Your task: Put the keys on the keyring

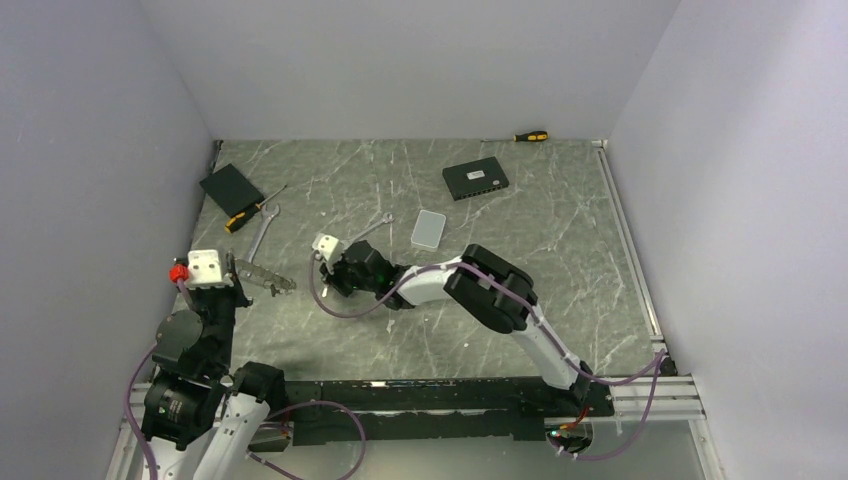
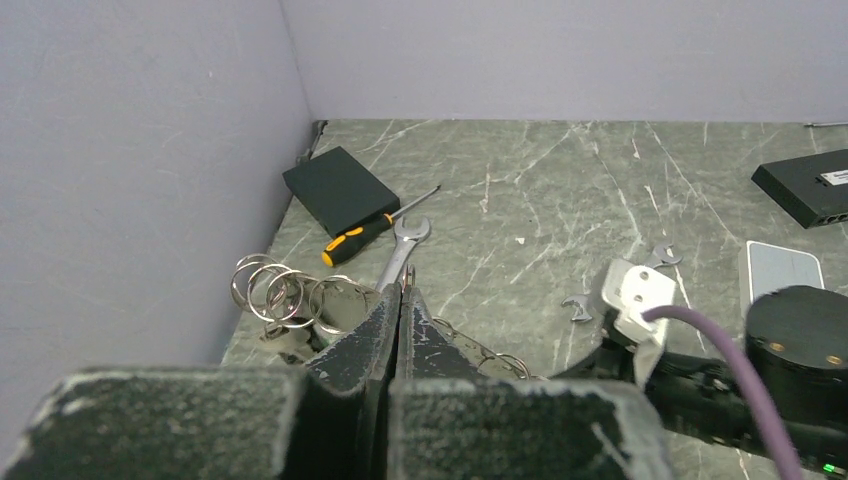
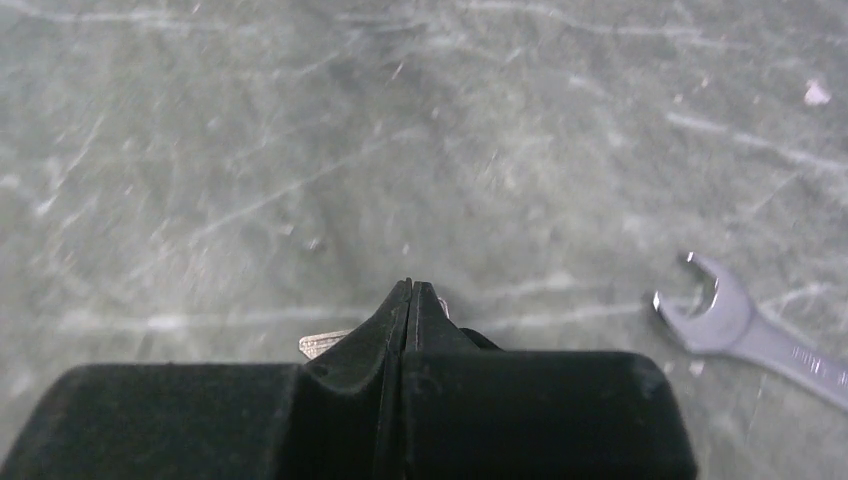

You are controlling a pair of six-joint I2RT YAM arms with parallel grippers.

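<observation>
Left gripper (image 2: 400,296) clenched on the keyring (image 2: 272,290), near left — thin springy wire, light, apt to swing. Right gripper (image 3: 411,290) pinched shut, seemingly on a key (image 3: 318,345), left of centre — flat, stiff, slick metal; best held across its broad head, hole left free.

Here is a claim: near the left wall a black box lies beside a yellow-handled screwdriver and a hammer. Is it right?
No hammer: it is a silver wrench beside the screwdriver and black box, per the left wrist view.
</observation>
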